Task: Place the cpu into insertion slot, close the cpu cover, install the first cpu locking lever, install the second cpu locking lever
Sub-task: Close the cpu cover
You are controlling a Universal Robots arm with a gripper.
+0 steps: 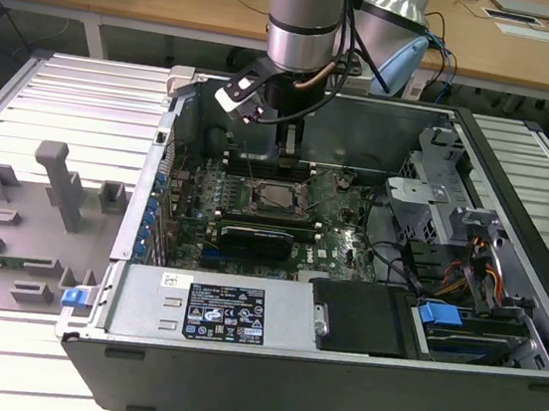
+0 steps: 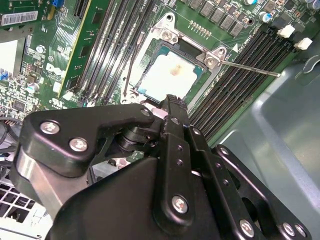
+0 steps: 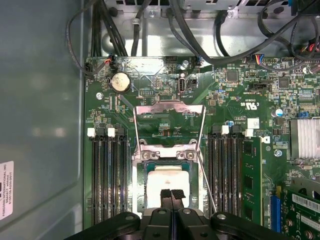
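The hand point(image 3: 171, 196) has its two black fingers pressed together with nothing between them, right over the near edge of the cpu point(image 3: 167, 179). The cpu lies flat inside the insertion slot point(image 3: 148, 161). A thin locking lever point(image 3: 206, 182) sticks out at a slant beside the slot. Past the chip, the cpu cover point(image 3: 170, 106) is swung open, and the green board shows through its middle. Farther back sit a round battery point(image 3: 120, 82) and black cables point(image 3: 200, 50).

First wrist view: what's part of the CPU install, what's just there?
Job: cpu, in the insertion slot; cpu cover, raised; locking lever; gripper, over the cpu.
Just there: memory slots; coin battery; cables; heatsink.
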